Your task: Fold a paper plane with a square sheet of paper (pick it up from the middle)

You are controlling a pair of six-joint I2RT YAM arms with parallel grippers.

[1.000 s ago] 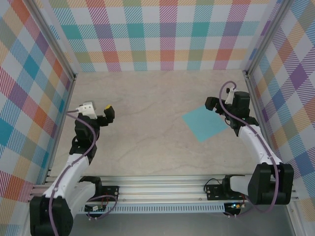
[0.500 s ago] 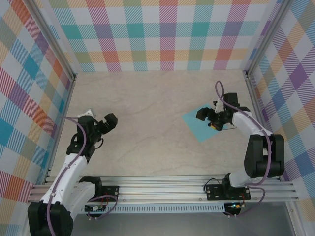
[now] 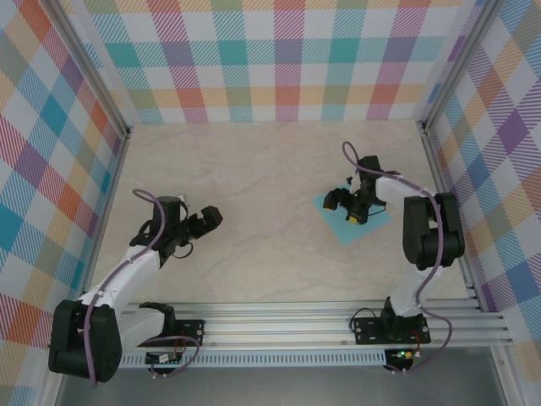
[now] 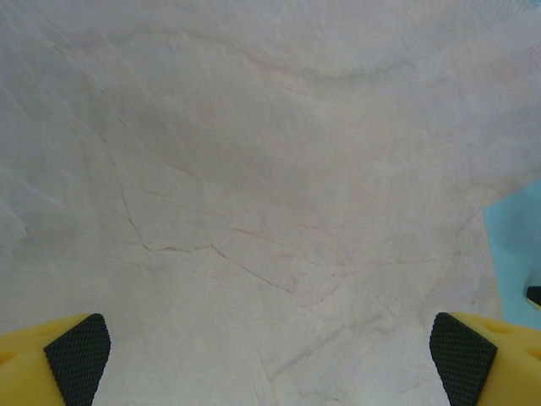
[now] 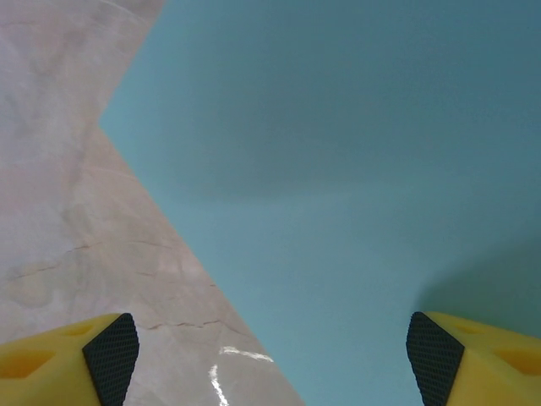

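Plaid walls [image 3: 287, 59] enclose a marbled table [image 3: 254, 169] bearing the paper sheet [image 3: 345, 234]

White-and-black arms [image 3: 127, 275], purple cables [image 3: 157, 224] — yellow fingers [image 5: 42, 357], black knurled pads [image 5: 112, 347].

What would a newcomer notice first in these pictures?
First, the light-blue square sheet of paper lying flat on the right side of the pale table, with the right hand open over it. Then the bright checked walls around the table, and the left hand open over bare surface on the left.
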